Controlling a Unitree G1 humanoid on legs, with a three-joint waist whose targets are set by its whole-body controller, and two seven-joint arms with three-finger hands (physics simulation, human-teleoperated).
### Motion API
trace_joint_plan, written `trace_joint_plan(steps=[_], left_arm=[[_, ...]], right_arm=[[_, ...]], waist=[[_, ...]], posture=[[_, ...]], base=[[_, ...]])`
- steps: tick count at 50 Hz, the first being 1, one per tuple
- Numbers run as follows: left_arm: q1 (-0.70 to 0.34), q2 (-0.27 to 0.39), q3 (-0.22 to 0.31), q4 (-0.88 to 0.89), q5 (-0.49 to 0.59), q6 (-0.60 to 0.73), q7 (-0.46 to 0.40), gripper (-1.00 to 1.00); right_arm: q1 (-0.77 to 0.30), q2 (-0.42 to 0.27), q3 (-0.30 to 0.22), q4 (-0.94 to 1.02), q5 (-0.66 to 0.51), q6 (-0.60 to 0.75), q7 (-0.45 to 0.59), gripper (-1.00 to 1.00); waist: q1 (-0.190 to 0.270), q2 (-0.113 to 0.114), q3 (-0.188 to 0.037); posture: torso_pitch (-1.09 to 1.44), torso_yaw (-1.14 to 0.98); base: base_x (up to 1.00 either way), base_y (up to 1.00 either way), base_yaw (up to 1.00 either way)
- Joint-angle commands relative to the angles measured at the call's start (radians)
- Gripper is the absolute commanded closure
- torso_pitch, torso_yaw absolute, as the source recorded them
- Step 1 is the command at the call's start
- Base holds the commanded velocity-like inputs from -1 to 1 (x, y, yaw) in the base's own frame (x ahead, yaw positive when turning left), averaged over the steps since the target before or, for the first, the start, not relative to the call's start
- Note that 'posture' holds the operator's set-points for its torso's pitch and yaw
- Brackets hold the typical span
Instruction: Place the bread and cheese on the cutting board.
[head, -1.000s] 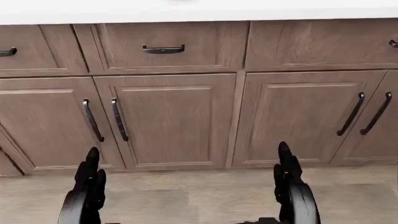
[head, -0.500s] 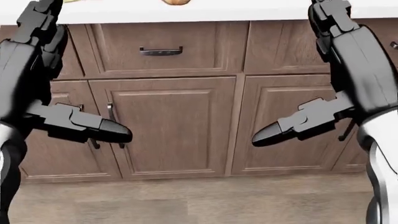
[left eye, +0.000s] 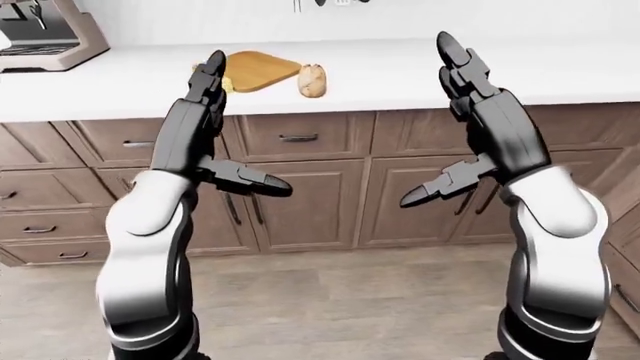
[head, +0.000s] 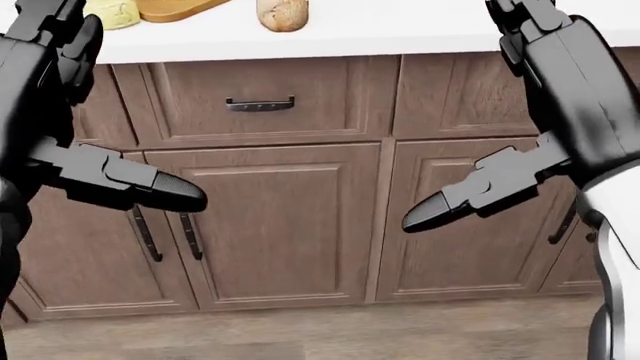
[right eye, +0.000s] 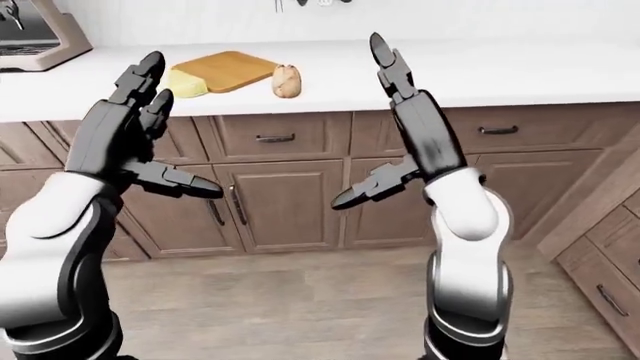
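Board (right eye: 222, 70): on tabletop (right eye: 480, 71)
Bread (right eye: 286, 80): right of board
Cheese (right eye: 184, 83): left of board
Left hand (right eye: 125, 127): fingers spread, empty
Right hand (right eye: 405, 124): fingers spread, empty

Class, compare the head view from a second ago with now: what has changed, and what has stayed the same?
Both arms rose from low by the floor; the left hand and right hand now stand open at counter height. The camera tilted up, revealing the bread, cheese and cutting board. Nothing was grasped; the cabinets look unchanged.
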Motion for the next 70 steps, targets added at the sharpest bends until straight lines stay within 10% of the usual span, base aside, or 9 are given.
trace_joint_plan(steps=[1,9,14,23,27,40,52,65,70], left_arm=[[-0.024,0.007,0.014,-0.029,0.013,-0.026,0.01,-1.0],[-0.017,0.002,0.014,-0.021,0.016,-0.038,0.01,-1.0],[-0.012,0.0,0.012,-0.024,0.019,-0.04,0.009,-1.0],[-0.012,-0.006,0.01,-0.022,0.023,-0.041,0.007,-1.0],[-0.01,-0.006,0.01,-0.02,0.023,-0.045,0.007,-1.0],[-0.006,-0.01,0.007,-0.019,0.026,-0.048,0.008,-1.0],[0.002,-0.018,0.001,-0.021,0.031,-0.052,0.007,-1.0],[0.004,-0.02,0.001,-0.023,0.033,-0.053,0.007,-1.0],[0.005,-0.022,0.001,-0.017,0.032,-0.059,0.008,-1.0]], right_arm=[[-0.026,-0.007,-0.001,-0.03,0.004,-0.028,-0.003,-1.0],[-0.025,-0.002,0.004,-0.034,-0.001,-0.029,0.002,-1.0],[-0.015,0.002,0.006,-0.037,-0.003,-0.038,0.003,-1.0],[-0.013,0.005,0.005,-0.037,-0.007,-0.047,0.008,-1.0],[-0.012,0.006,0.008,-0.038,-0.008,-0.049,0.009,-1.0],[-0.01,0.009,0.01,-0.042,-0.012,-0.05,0.013,-1.0],[-0.005,0.012,0.01,-0.04,-0.012,-0.056,0.012,-1.0],[-0.003,0.014,0.011,-0.043,-0.014,-0.059,0.014,-1.0],[-0.001,0.016,0.013,-0.04,-0.015,-0.062,0.013,-1.0]], waist=[[0.0,-0.001,-0.023],[0.01,-0.028,-0.023],[0.019,-0.117,-0.032],[0.008,-0.052,-0.015],[-0.001,0.043,-0.039],[0.016,-0.123,-0.034],[-0.002,0.033,-0.038],[0.017,-0.128,-0.043],[0.007,-0.09,-0.036]], posture=[[0.0,0.0],[0.0,0.0],[0.0,0.0],[0.0,0.0],[0.0,0.0],[0.0,0.0],[0.0,0.0],[0.0,0.0],[0.0,0.0]], base=[[0.12,0.0,0.0],[0.13,0.0,0.0],[0.13,0.0,0.0],[0.13,0.0,0.0],[0.13,0.0,0.0],[0.13,0.0,0.0],[0.13,0.0,0.0],[0.13,0.0,0.0],[0.13,0.0,0.0]])
